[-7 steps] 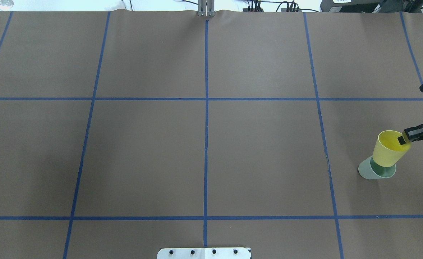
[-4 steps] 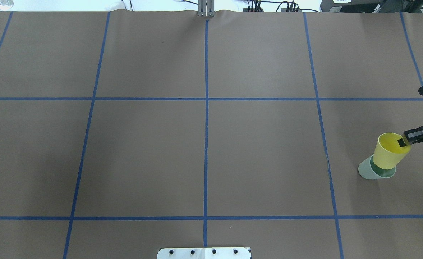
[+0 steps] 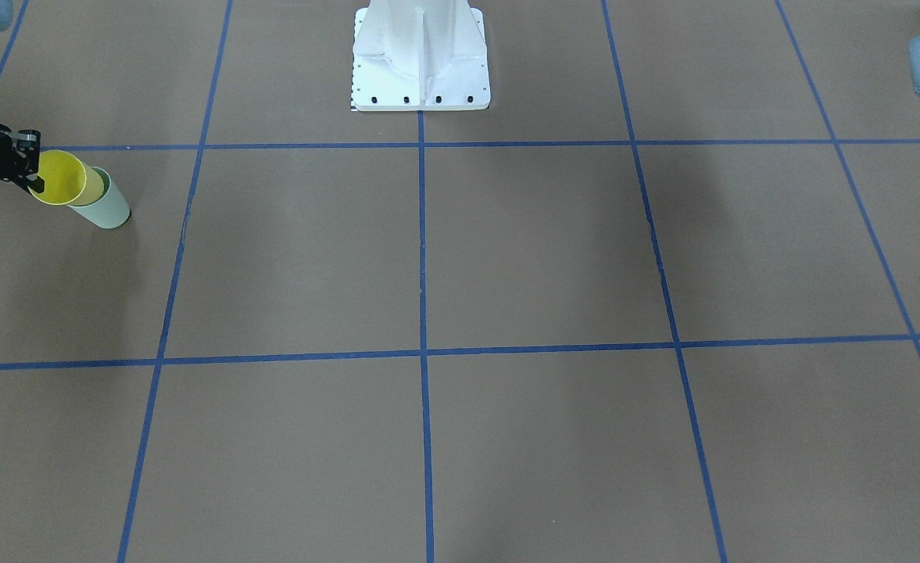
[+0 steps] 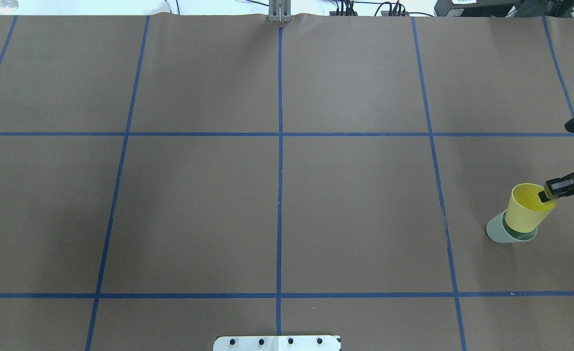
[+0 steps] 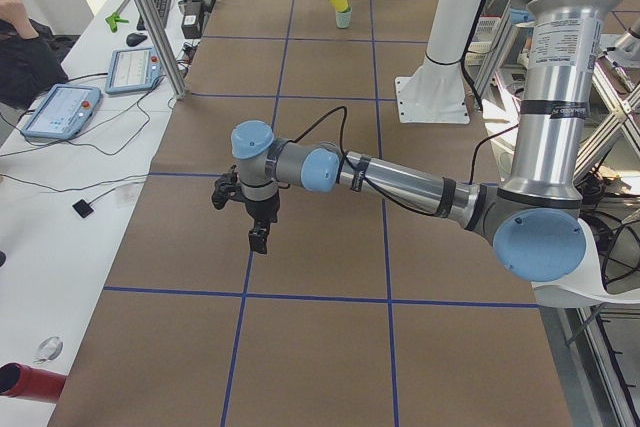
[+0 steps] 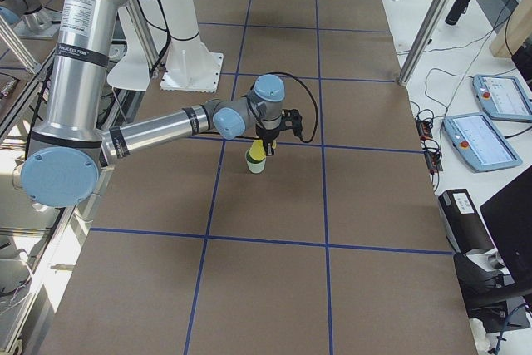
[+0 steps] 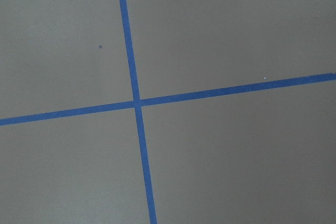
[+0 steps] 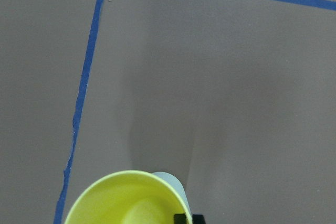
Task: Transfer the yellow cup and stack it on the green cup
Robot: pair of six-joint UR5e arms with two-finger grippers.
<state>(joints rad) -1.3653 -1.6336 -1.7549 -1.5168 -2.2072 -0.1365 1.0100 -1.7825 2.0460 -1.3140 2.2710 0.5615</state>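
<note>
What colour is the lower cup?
Pale mint green: the green cup, clearest in overhead exterior.

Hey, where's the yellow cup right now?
In the overhead view, the yellow cup is at the far right, on the robot's right side. Its base sits in the mouth of the green cup, and the right pincer pinches its rim.

Right gripper (image 4: 544, 196) pinched on yellow cup (image 4: 524, 217) rim; left arm (image 5: 400, 182) outstretched
</note>
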